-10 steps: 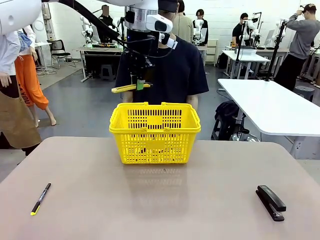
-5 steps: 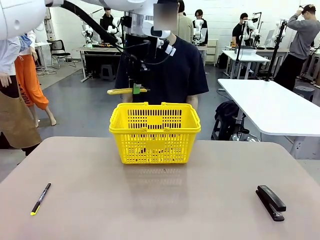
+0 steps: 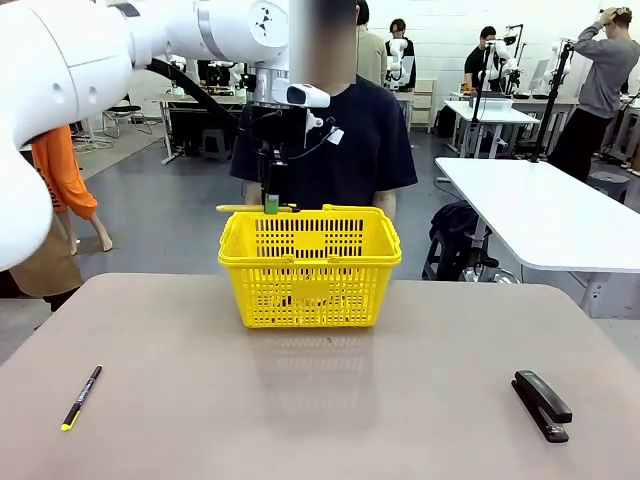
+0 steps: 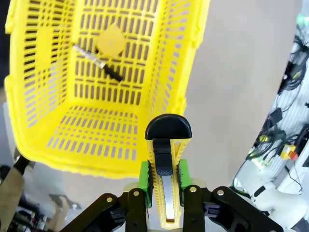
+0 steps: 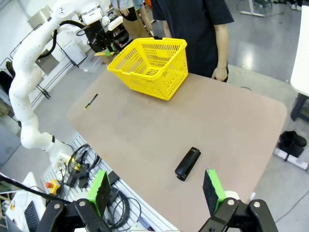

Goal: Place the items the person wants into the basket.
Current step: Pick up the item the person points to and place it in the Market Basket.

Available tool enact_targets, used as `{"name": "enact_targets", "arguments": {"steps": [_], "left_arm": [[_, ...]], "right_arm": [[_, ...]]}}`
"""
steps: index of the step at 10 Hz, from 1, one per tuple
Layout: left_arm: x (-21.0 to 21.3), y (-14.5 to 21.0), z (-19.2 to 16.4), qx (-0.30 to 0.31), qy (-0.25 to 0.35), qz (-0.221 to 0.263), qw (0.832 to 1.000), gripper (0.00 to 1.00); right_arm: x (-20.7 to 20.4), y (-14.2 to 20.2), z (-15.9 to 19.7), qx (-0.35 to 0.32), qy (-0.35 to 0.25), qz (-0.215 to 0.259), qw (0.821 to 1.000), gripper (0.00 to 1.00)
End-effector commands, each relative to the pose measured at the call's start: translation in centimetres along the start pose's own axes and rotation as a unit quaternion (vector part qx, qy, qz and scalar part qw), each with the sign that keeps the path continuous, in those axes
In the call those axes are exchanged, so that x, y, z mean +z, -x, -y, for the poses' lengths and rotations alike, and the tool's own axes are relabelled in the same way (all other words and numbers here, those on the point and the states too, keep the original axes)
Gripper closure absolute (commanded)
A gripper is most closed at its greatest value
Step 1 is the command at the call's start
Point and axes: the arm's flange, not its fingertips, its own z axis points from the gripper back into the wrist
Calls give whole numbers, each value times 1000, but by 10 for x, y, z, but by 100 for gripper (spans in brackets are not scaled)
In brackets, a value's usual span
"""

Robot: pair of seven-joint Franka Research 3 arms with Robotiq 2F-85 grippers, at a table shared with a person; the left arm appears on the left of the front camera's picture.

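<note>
The yellow basket [image 3: 310,285] stands mid-table in front of the person [image 3: 370,140]. My left gripper [image 3: 271,204] hangs at the basket's far left rim, shut on a yellow-and-black utility knife [image 3: 245,209] held level. In the left wrist view the utility knife [image 4: 164,159] sits between the green pads [image 4: 144,176], above the basket [image 4: 111,140]. A black marker with a white band [image 4: 99,63] and a yellow tape measure [image 4: 112,41] lie on the basket floor. My right gripper [image 5: 157,191] is open, high above the table's near right corner.
A thin black pen with a yellow tip [image 3: 81,397] lies at the near left of the table. A black stapler [image 3: 542,405] lies at the near right. The person's hand [image 5: 220,73] rests by the table's far edge. White tables stand behind on the right.
My left gripper has come down with the utility knife, from well above the basket to the level of its far rim. The right gripper has stayed open.
</note>
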Motion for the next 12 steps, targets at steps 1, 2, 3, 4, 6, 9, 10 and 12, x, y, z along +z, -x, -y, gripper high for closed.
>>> {"name": "enact_targets", "arguments": {"steps": [1,2,3,4,6,9,10,12], "left_arm": [[17,-37,-25,-3,41,34,999,73],[6,-49,-26,8,29,52,998,73],[-7,-61,-23,17,0,64,998,73],[-16,-67,-23,22,-35,72,997,73],[-36,-74,-25,24,-86,84,992,73],[-47,-95,-38,28,-99,56,993,73],[-52,-103,-41,33,-88,48,994,73],[-60,-116,-49,38,-71,27,996,73]], "right_arm": [[1,-2,0,9,-9,8,1000,0],[1,-2,0,9,-9,8,1000,0],[1,-2,0,9,-9,8,1000,0],[1,-2,0,9,-9,8,1000,0],[1,-2,0,9,-9,8,1000,0],[1,-2,0,9,-9,8,1000,0],[1,-2,0,9,-9,8,1000,0],[1,-2,0,9,-9,8,1000,0]]}}
